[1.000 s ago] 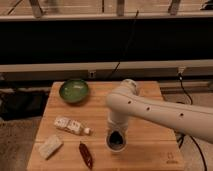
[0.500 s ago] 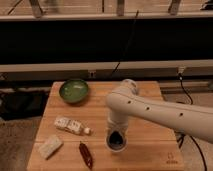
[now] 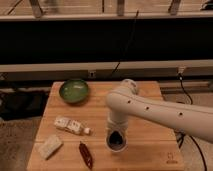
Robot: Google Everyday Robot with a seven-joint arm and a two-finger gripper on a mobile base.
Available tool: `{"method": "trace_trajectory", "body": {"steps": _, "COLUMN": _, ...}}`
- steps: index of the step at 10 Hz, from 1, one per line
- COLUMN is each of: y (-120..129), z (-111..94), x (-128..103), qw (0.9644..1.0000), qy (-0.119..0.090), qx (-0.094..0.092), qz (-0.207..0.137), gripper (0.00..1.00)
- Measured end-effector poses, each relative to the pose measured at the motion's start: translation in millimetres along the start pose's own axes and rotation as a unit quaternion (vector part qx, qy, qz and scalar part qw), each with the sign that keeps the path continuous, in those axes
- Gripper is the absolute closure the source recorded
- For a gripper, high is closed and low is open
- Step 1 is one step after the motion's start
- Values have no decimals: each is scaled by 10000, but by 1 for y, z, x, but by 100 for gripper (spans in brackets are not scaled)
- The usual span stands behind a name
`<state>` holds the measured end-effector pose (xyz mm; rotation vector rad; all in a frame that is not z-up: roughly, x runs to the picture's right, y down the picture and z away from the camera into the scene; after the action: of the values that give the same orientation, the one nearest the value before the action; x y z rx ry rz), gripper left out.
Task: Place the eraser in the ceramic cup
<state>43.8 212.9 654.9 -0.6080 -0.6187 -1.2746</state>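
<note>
— What's out there, counted?

— One green bowl (image 3: pixel 74 91) at the far left. One small white cup (image 3: pixel 116 149) with a dark inside, near the front edge, a little right of the middle. One small pale bottle (image 3: pixel 70 125) lying on its side, left of the cup. One pale block (image 3: pixel 49 146) at the near left corner. One dark red pod (image 3: pixel 86 154) between the block and the cup. All sit apart from each other.

— And underneath, and behind?

— A wooden surface (image 3: pixel 150 145) on a speckled floor. Behind it is a dark wall crossed by pale rails (image 3: pixel 60 66), with a black cable (image 3: pixel 127 45) hanging down.

— The robot?

— One white arm (image 3: pixel 165 114) comes in from the right, cut off by the edge, and bends down over the cup. The gripper (image 3: pixel 116 134) is right at the cup's mouth, blending into the dark inside; whether it is open or closed, I cannot tell.

— The eraser?

— Can't make it out for sure; the pale block might be it.
</note>
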Motion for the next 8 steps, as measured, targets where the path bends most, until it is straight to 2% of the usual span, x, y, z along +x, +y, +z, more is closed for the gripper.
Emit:
{"method": "trace_trajectory", "body": {"steps": 2, "y": 0, "z": 0, "x": 0, "qw": 10000, "qy": -9, "qx": 3, "qz": -29, "gripper": 94}}
{"method": "trace_trajectory", "body": {"steps": 8, "y": -1, "z": 1, "x": 0, "qw": 9999, "qy": -32, "qx": 5, "qz": -100, "gripper": 94}}
